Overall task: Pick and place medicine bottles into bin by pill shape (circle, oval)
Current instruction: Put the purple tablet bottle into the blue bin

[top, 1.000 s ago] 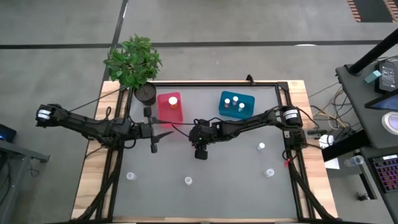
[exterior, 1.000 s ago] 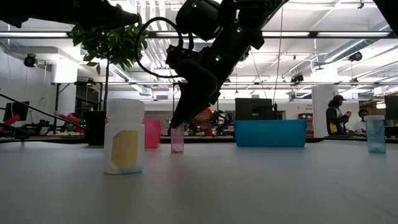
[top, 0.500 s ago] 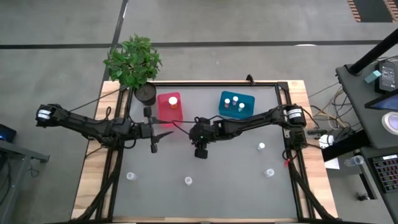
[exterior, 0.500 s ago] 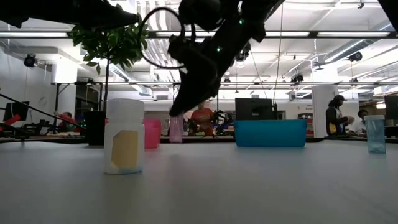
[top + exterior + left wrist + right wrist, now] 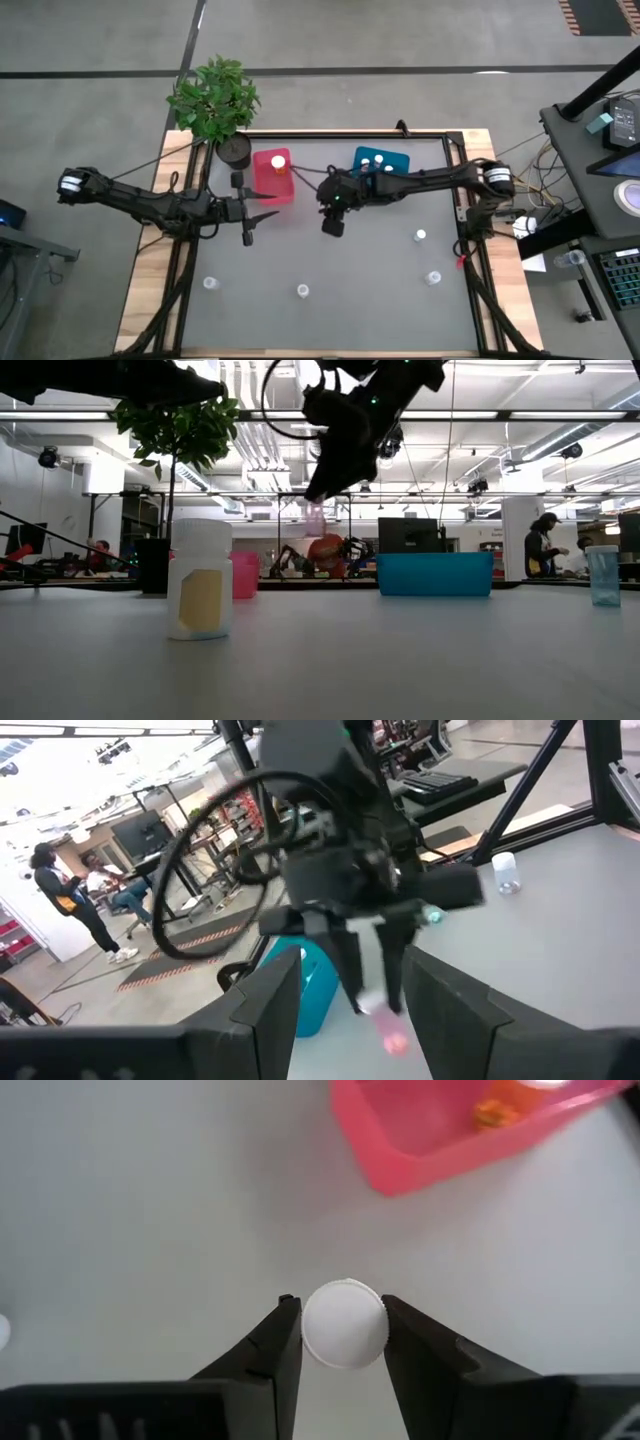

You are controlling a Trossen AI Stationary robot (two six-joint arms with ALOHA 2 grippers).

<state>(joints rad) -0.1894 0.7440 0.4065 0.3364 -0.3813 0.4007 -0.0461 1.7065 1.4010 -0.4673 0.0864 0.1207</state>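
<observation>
Now airborne: my right claw [image 5: 318,495], clenched on a pinkish medicine bottle [image 5: 315,520], has lifted it off the table [image 5: 370,265] toward the teal bin; my left claw [image 5: 262,213] waits, grasping nothing.

right gripper [image 5: 342,1332] is up off the table, fingers clamped on a bottle cap [image 5: 343,1325]; left gripper [image 5: 250,212] just hangs idle off to its side.
</observation>
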